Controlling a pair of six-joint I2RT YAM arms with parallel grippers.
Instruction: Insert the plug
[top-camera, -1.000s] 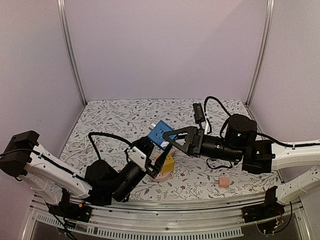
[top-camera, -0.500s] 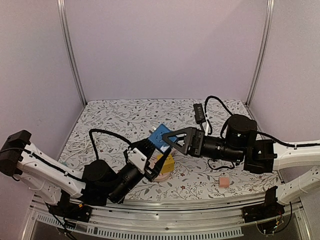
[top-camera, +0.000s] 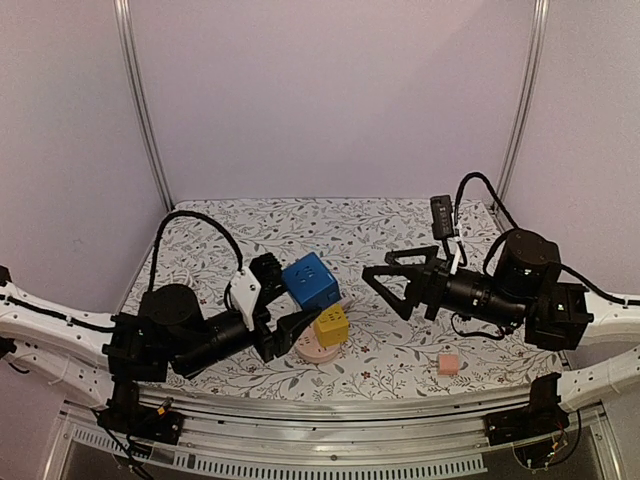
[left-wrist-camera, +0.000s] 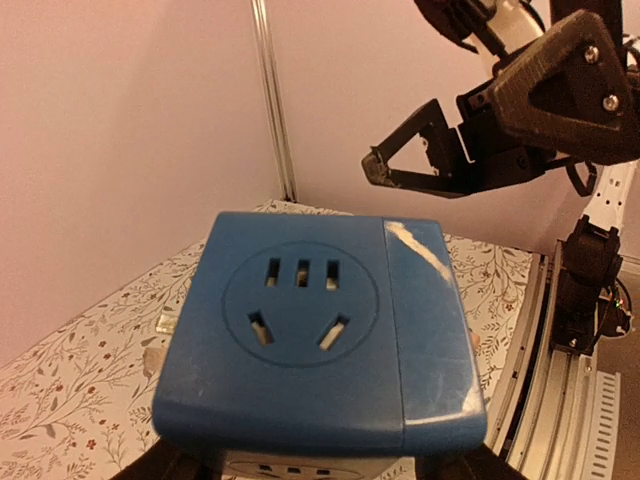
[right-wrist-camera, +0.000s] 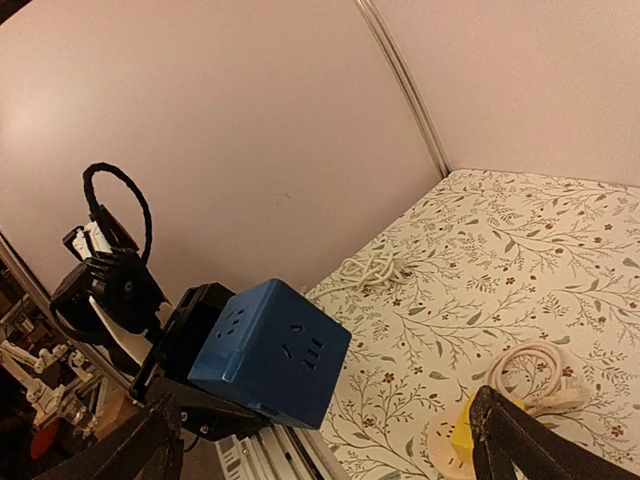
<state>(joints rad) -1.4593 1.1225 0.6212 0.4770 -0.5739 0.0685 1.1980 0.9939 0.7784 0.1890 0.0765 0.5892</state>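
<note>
Overhead, I see the left gripper (top-camera: 291, 297) closed on a blue socket cube (top-camera: 308, 281), one finger on each side. It holds the cube in the air above the middle of the flower-patterned bench (top-camera: 300, 215).

In the left wrist view, the cube's top face points at the camera. That face has a round recess with three small slots in a row and two slanted slots below them.

The right gripper (top-camera: 384, 292) hangs well apart from the cube, to its right and pointing at it. Its fingers are spread wide with nothing between them.

Below the cube, a yellow block (top-camera: 331, 325) sits on a round pinkish disc (top-camera: 312, 350) on the bench. A small pink cube (top-camera: 449, 363) lies near the front edge, under the right arm.

In the right wrist view, a white cable loop (right-wrist-camera: 532, 371) lies just beside the yellow block. A second white cable bundle (right-wrist-camera: 375, 268) rests near the left wall. The cable ends are too small for me to make out.
</note>
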